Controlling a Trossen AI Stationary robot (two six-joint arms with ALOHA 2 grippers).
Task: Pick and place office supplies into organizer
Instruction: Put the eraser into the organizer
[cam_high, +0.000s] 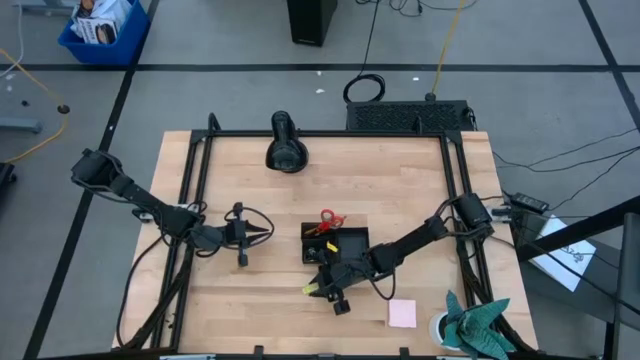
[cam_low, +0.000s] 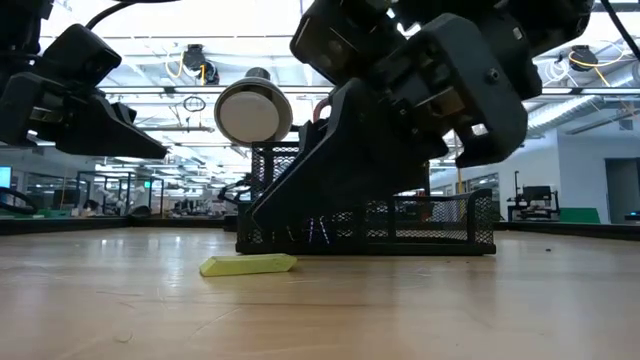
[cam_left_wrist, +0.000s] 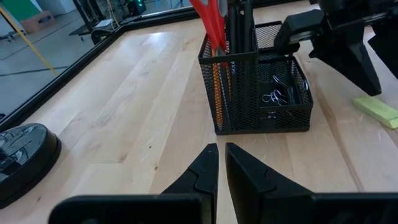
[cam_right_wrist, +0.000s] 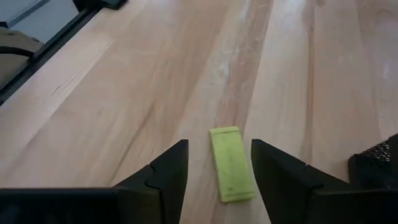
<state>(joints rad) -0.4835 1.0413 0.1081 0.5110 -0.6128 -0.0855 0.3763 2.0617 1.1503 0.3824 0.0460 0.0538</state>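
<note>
Room: big lab hall w/ ceiling lamps and other benches behind; work goes on a light wooden table (cam_high: 250, 290) inside a black frame.
Organizer: black mesh organizer (cam_high: 336, 245) stands near table centre, upright, w/ compartments.
Already inside: red-handled scissors (cam_left_wrist: 210, 18) and orange pencils (cam_left_wrist: 216, 81) stand in the tall compartment, dark pens beside them; binder clips (cam_left_wrist: 278, 96) lie in the low compartment.
Still outside: small yellow-green piece (cam_right_wrist: 231, 163) lies flat on the wood just beside the organizer; pink sticky-note pad (cam_high: 402, 313) lies near the table's front edge, apart from organizer.
Right gripper: right gripper (cam_right_wrist: 219, 165) is low over the yellow-green piece, fingers apart w/ the piece between them, not closed on it, so it holds nothing yet.
Left gripper: left gripper (cam_left_wrist: 221, 171) waits at the left of the organizer, fingers almost together, nothing between them.
Other things: black round device (cam_high: 286, 150) at far edge, teal-green potted plant at the front right corner; both not part of job.
Progress: I judge more than half is done; approx. two items remain, first the yellow-green piece, then the pad.
</note>
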